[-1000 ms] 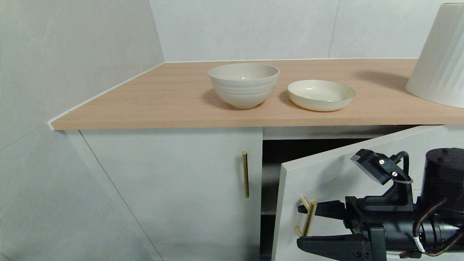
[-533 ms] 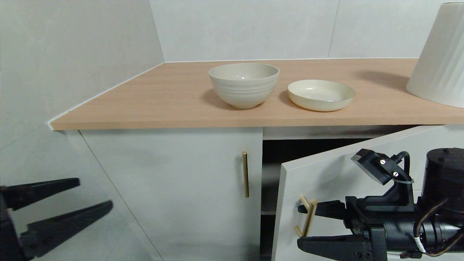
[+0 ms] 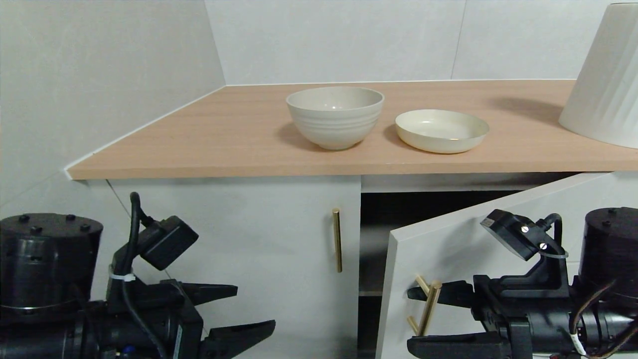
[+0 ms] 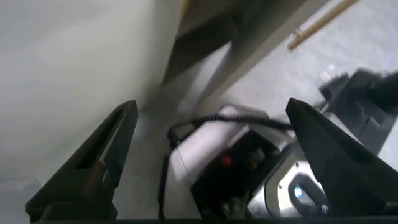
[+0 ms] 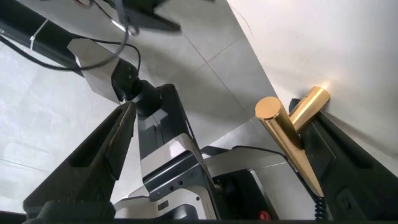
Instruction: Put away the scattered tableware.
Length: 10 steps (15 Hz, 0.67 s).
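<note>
A deep cream bowl (image 3: 335, 117) and a shallow cream dish (image 3: 441, 130) stand side by side on the wooden countertop (image 3: 209, 144). Below it, the right cabinet door (image 3: 463, 229) is swung partly open. My right gripper (image 3: 423, 318) is open, one finger behind that door's brass handle (image 3: 426, 308) and the other on its outer side. In the right wrist view the handle (image 5: 287, 140) lies between the spread fingers of the right gripper (image 5: 217, 180). My left gripper (image 3: 244, 311) is open and empty, low in front of the closed left door (image 3: 239, 239). The left gripper (image 4: 208, 162) faces floor and cabinet base.
A white lampshade (image 3: 605, 80) stands on the counter's far right. The closed left door has a vertical brass handle (image 3: 337, 240). A dark cabinet opening with a shelf (image 3: 371, 249) shows between the doors. A tiled wall (image 3: 99, 75) closes off the left side.
My left arm has come into view from the lower left and moved right, toward the closed door. The right gripper and its door handle have barely moved.
</note>
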Motion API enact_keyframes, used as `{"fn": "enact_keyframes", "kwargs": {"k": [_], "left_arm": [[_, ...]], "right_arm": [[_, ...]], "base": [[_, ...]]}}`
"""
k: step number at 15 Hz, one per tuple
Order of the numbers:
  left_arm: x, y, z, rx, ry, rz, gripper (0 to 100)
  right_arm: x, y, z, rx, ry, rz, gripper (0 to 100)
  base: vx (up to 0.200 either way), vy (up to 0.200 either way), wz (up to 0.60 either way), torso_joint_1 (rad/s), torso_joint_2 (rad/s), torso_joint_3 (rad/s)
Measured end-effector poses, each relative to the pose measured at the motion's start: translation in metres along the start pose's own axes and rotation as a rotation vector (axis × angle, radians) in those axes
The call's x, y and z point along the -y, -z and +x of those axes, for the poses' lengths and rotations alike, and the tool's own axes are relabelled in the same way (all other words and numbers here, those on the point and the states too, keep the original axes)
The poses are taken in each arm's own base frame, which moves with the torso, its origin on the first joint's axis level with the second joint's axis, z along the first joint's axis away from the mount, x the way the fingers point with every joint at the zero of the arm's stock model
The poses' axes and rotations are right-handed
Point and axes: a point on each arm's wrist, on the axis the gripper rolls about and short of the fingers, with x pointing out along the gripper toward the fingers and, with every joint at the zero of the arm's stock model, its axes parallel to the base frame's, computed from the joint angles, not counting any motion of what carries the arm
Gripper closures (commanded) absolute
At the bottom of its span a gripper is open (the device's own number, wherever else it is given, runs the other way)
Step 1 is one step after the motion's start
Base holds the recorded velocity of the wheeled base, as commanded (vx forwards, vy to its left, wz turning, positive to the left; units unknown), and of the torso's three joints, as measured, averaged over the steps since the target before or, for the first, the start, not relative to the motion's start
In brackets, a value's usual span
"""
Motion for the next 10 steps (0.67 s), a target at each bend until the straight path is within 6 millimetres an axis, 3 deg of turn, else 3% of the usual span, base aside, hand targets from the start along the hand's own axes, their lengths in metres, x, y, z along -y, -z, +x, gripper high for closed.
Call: {"fn": "enact_keyframes", "kwargs": {"k": [6,10], "left_arm": [[0.005,-0.008,0.009,0.048,0.037,-0.02,100],[0.012,-0.037,0.028,0.189,0.098,0.017,100]], "right_arm": [[0.0,0.0,0.0,-0.001,-0.002,0.001,0],[0.0,0.0,0.0,0.0,-0.002,0.0,0]], "base": [[0.0,0.0,0.0,0.0,0.0,0.0],[0.0,0.0,0.0,0.0,0.0,0.0]]}}
